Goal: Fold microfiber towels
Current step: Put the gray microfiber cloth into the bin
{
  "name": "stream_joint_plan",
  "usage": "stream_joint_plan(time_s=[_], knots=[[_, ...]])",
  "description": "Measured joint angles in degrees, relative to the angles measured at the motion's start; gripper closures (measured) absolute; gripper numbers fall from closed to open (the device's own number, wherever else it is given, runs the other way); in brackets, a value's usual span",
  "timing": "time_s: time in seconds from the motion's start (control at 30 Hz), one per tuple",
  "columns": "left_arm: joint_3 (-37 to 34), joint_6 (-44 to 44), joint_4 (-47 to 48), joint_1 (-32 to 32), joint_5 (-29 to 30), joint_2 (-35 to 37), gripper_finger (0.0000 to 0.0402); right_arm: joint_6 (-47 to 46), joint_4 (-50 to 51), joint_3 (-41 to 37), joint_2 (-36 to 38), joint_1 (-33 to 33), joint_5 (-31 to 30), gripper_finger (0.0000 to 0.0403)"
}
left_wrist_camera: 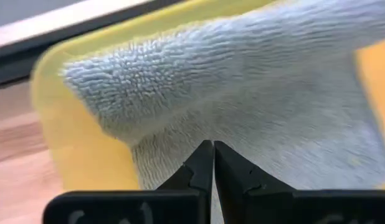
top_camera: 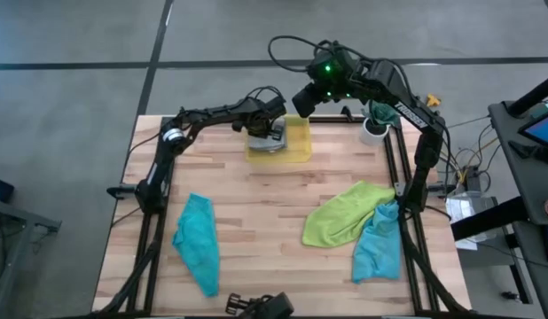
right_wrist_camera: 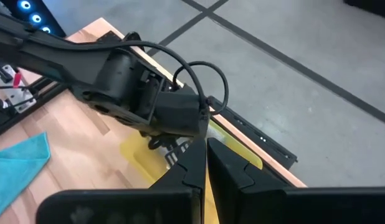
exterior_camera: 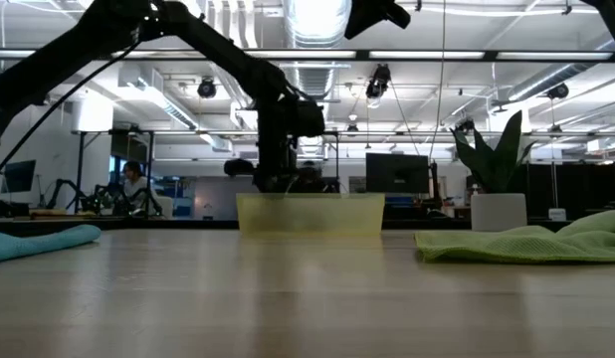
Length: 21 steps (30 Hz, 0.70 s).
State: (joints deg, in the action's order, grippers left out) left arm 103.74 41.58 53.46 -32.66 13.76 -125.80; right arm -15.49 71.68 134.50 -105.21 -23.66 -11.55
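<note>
Near edge of the surface (top_camera: 256, 190): two teal towels (top_camera: 197, 241) and a lime towel (top_camera: 345, 215), crumpled, soft, light; pinch a corner hem. Far side: left gripper (top_camera: 267, 135), jaws shut, tips touching the grey towel (left_wrist_camera: 255, 106) in the yellow bin (top_camera: 296, 151). Right gripper (top_camera: 302, 105) hangs just beyond, jaws shut, empty.

My left arm stretches to the far side of the surface, its claw (left_wrist_camera: 212, 163) pointing down with fingers pressed together. My right claw (right_wrist_camera: 205, 163) hangs higher, just beside it, also closed.
</note>
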Motion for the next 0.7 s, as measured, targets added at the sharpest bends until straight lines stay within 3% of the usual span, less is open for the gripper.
stream_joint_plan(time_s=[0.3, 0.57, 0.7], knots=[[-1.24, 0.04, -1.5, 0.0, -1.86, -1.86, 0.0402, -0.22, 2.37, -0.04, 0.0, 0.0, 0.0, 0.0392], [-2.45, 0.0, -1.69, -0.02, -11.26, -1.9, 0.0402, -0.55, 2.53, -0.04, 0.0, 0.0, 0.0, 0.0392], [-2.38, 0.0, -1.53, -0.03, -11.94, -1.81, 0.0402, -0.57, 2.09, -0.04, 0.0, 0.0, 0.0, 0.0392]])
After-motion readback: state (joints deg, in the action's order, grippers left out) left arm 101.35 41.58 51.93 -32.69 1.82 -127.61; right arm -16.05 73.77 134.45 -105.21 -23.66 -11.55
